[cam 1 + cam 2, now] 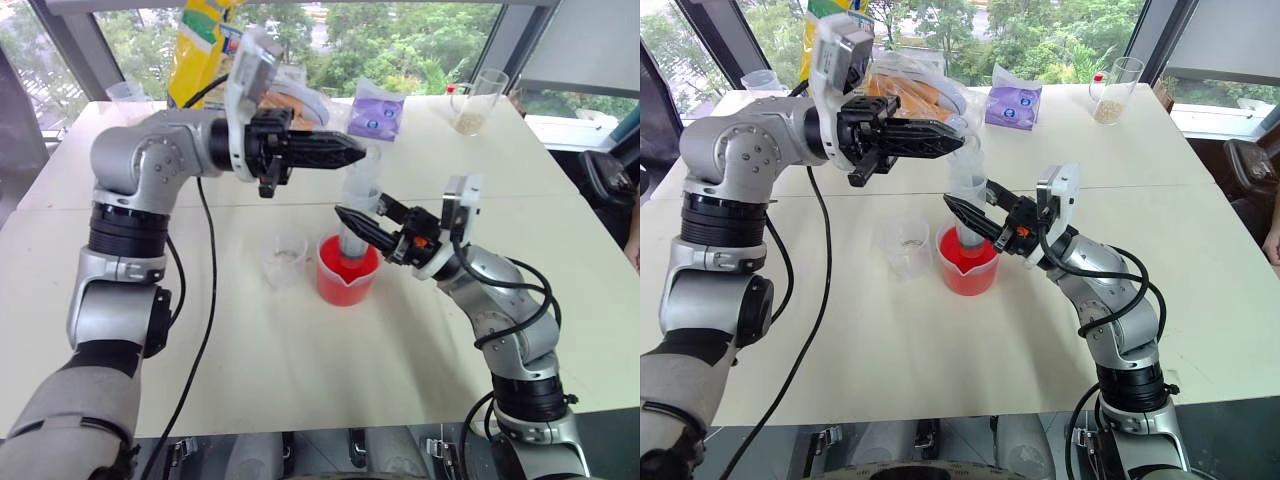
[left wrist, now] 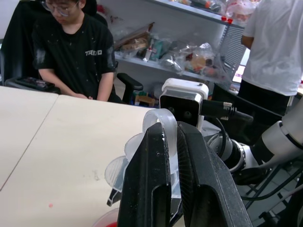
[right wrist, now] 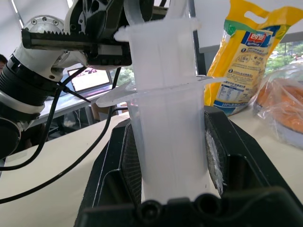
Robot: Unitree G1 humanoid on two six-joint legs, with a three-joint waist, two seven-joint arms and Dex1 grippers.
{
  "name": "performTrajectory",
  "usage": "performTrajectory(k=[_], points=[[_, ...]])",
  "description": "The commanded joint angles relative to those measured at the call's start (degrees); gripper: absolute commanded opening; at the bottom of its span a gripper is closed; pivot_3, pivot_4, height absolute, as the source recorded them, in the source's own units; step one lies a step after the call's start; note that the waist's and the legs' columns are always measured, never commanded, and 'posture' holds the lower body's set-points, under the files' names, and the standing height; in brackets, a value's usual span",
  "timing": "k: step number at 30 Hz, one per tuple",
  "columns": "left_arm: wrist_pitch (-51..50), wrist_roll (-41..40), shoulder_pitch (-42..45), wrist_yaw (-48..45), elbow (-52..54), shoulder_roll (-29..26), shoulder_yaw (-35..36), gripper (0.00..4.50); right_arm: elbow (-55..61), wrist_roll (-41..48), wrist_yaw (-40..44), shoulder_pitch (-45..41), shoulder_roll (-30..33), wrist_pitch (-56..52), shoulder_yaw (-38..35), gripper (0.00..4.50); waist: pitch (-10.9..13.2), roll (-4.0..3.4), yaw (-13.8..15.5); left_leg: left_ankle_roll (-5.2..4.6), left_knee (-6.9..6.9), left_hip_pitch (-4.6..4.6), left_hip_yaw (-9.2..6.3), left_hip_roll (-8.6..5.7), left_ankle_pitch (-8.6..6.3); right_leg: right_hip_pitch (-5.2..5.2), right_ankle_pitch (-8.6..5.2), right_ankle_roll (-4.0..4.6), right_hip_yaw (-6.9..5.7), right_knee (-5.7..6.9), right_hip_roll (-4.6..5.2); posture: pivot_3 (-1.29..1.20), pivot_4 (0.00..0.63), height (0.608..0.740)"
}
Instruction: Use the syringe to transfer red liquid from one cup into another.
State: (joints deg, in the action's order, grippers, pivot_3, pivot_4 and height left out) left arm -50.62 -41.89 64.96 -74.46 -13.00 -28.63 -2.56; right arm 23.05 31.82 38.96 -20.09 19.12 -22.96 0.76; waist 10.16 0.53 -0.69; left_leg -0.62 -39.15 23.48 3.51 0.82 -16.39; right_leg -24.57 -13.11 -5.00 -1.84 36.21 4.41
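left pincer [image 1: 345,152] clamped, pointing sideways, right pincer [image 1: 352,224] clamped, raised

Surface: pale cream desk [image 1: 300,370], seams running across it.
Middle: red beaker [image 1: 347,272] with pour spout, red liquid [image 1: 962,262] inside; clear cup [image 1: 284,258] just beside it on the left, apart.
Far edge, centre: yellow bag [image 1: 200,40], clear bag with orange contents [image 1: 905,95], purple packet [image 1: 376,112].
Far right corner: tall glass with beige grains [image 1: 478,100].
Far left corner: clear cup [image 1: 128,97].
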Motion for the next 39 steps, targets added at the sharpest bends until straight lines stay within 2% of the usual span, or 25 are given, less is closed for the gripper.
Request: performTrajectory(k=[1, 3, 8, 11, 24, 28, 33, 39], points=[[2.46, -2.44, 4.32, 1.69, 1.13, -0.53, 6.51, 0.05, 0.28, -0.12, 1.61, 1.22, 0.91, -1.8, 3.31, 1.43, 0.0, 0.0, -0.01, 0.0, 0.0, 0.0, 0.0, 0.0, 0.0, 0.0, 0.0, 0.0, 0.0, 0.0, 0.0, 0.0, 0.15, 0.74], [2.38, -1.78, 3.52, 1.32, 1.48, -0.91, 5.66, 0.05, 1.02, 0.33, 1.12, 0.27, 1.01, -2.13, 2.61, 1.43, 0.0, 0.0, 0.0, 0.0, 0.0, 0.0, 0.0, 0.0, 0.0, 0.0, 0.0, 0.0, 0.0, 0.0, 0.0, 0.0, 0.15, 0.74], [3.64, 1.24, -0.01, -0.14, 2.91, -2.21, 2.28, 1.99, 3.19, 2.31, -0.82, -3.68, 1.41, -3.89, 0.28, 1.43, 0.0, 0.0, -0.06, 0.0, 0.0, -0.01, -0.02, 0.02, 0.0, 0.0, 0.0, 0.0, -0.01, 0.0, -0.01, 0.0, 0.15, 0.74], [4.87, 2.23, -1.86, -1.17, 3.5, -2.99, 1.44, 3.49, 4.05, 3.13, -1.53, -5.38, 1.52, -4.86, -0.41, 1.43, 0.0, 0.0, -0.03, 0.0, 0.0, -0.01, -0.01, 0.0, 0.0, 0.0, 0.0, 0.0, 0.0, 0.0, 0.01, 0.0, 0.15, 0.74], [2.13, 0.39, -4.9, 0.22, 4.28, -11.06, 8.13, 3.49, 4.76, 7.66, -2.81, -11.18, 3.32, -8.36, -3.17, 1.43, 0.0, 0.0, -0.08, 0.0, 0.0, 0.0, -0.02, 0.01, 0.0, 0.0, 0.0, 0.0, -0.02, 0.0, 0.01, 0.0, 0.15, 0.74], [1.66, -0.14, -5.62, 1.38, 4.52, -13.76, 10.61, 3.49, 4.21, 11.13, -3.58, -15.99, 3.13, -10.69, -4.27, 1.43, 0.01, 0.0, -0.12, 0.0, 0.0, 0.0, -0.01, 0.01, 0.0, -0.01, 0.0, 0.0, -0.01, 0.01, 0.02, 0.0, 0.15, 0.74], [1.09, -1.21, -5.68, 3.25, 5.16, -15.98, 13.54, 3.49, -1.39, 13.32, -2.75, -23.95, 0.26, -11.59, -3.02, 1.43, 0.01, 0.02, -0.12, 0.0, 0.0, -0.01, -0.02, 0.03, 0.0, -0.01, 0.0, 0.0, -0.03, 0.03, 0.02, 0.0, 0.15, 0.74], [-1.81, -4.37, -7.7, 5.63, 9.57, -18.34, 16.72, 3.49, -11.51, 8.38, 2.05, -26.58, -4.52, -5.64, 1.46, 1.43, 0.01, 0.02, -0.14, 0.0, 0.0, 0.0, 0.0, 0.0, 0.0, 0.0, 0.0, 0.0, -0.03, 0.04, 0.05, 0.0, 0.15, 0.74]])
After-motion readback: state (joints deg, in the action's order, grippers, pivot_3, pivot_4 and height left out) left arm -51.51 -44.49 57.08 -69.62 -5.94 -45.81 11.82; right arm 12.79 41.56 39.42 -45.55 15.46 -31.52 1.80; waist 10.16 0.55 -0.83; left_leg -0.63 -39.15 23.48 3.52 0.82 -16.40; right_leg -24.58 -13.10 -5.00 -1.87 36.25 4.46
